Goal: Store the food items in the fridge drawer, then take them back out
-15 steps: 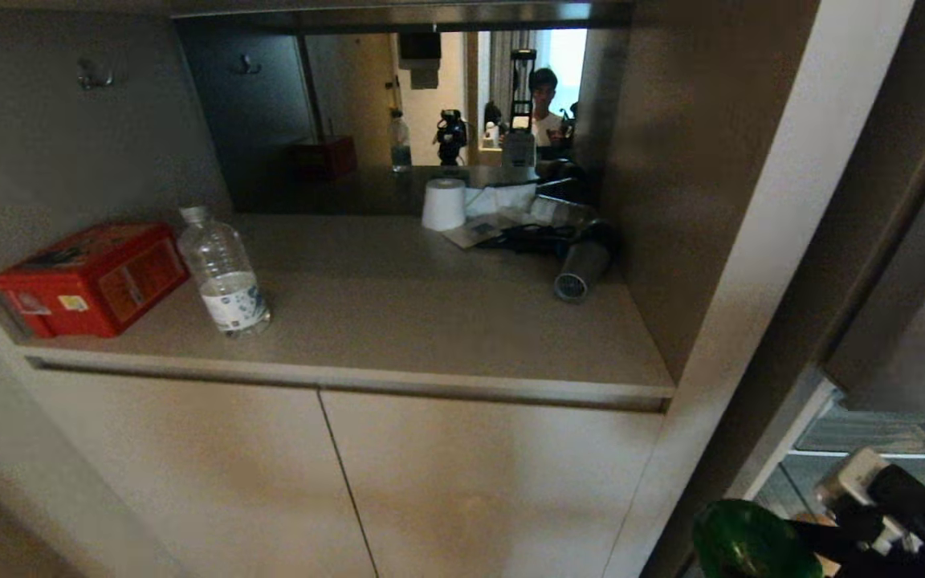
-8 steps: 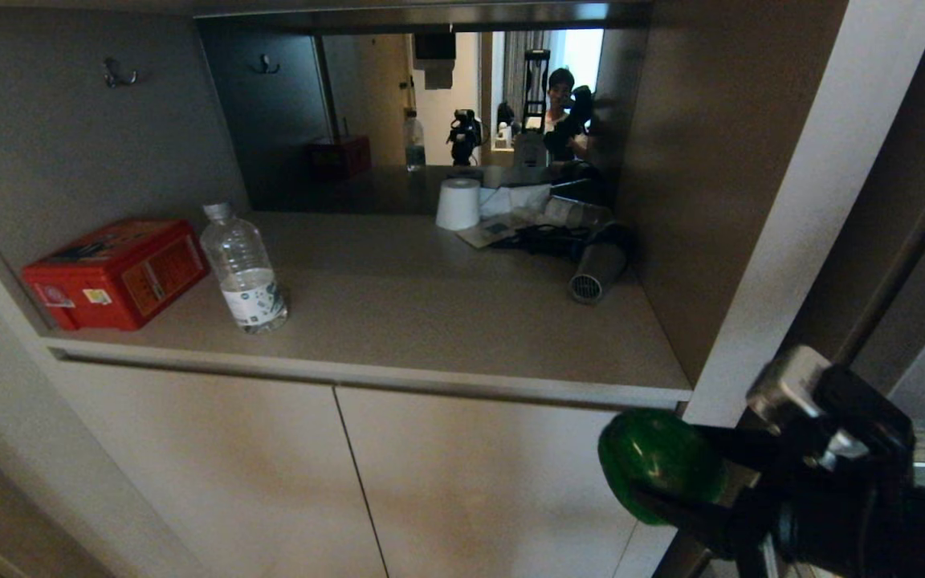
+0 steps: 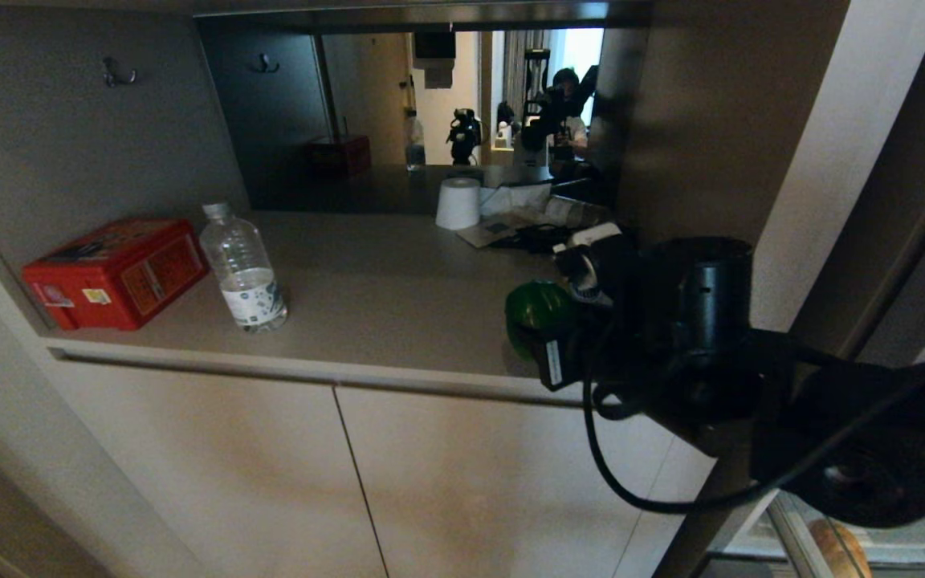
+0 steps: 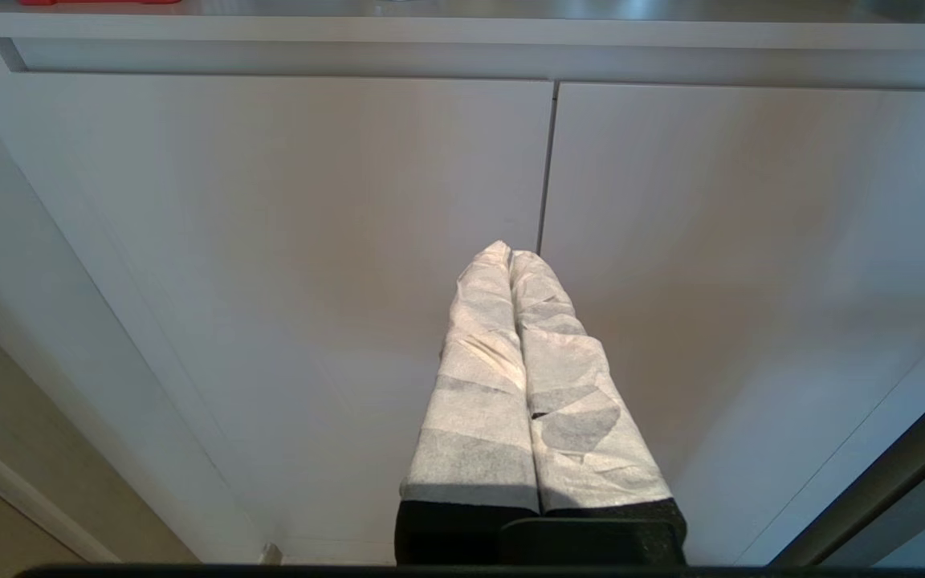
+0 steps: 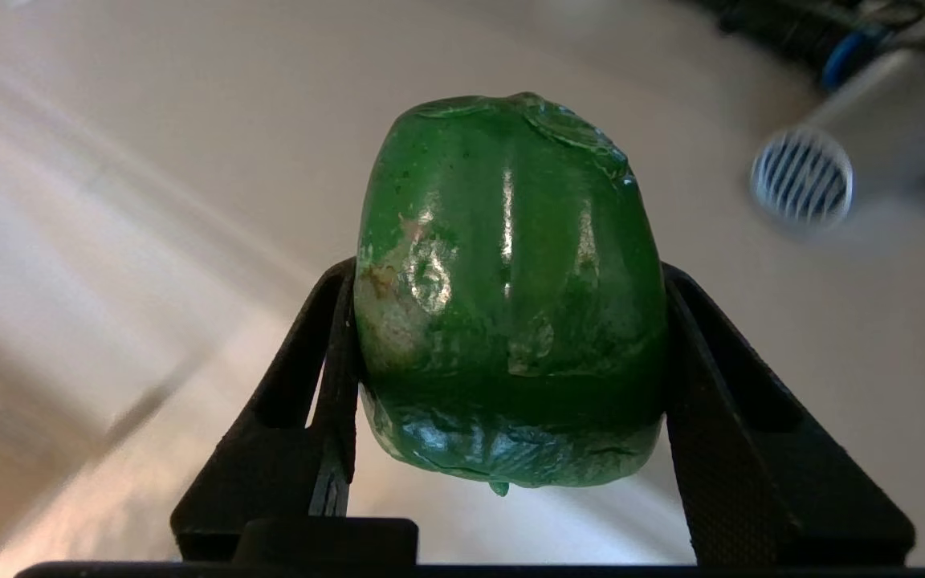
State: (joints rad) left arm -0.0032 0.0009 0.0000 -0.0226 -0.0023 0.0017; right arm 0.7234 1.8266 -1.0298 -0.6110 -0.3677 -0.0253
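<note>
The right hand (image 3: 547, 337) is up over the right end of the tabletop (image 3: 382, 297), and it has the green bell pepper (image 3: 537, 315) firmly in its grasp. In the right wrist view the 2 black fingers (image 5: 326, 377) press against both flanks of the pepper (image 5: 511, 289), spread partway to fit its width, glossy lumpy skin bulging between them. The pepper hangs above the tabletop's front edge, just short of the grey hair dryer (image 5: 804, 172) that lies beyond it. Over on the left end stand the clear water bottle (image 3: 243, 269) and, just beside it, the red tin box (image 3: 113, 273), both well apart from the hand. A white paper roll (image 3: 458, 204) sits at the back near the mirror. Down at the bottom right corner a tan potato (image 3: 838, 550) peeks out behind clear plastic. The left hand (image 4: 508, 255) hangs in front of the beige cabinet doors (image 4: 350, 241), its white-wrapped fingers pressed together, holding nothing.
</note>
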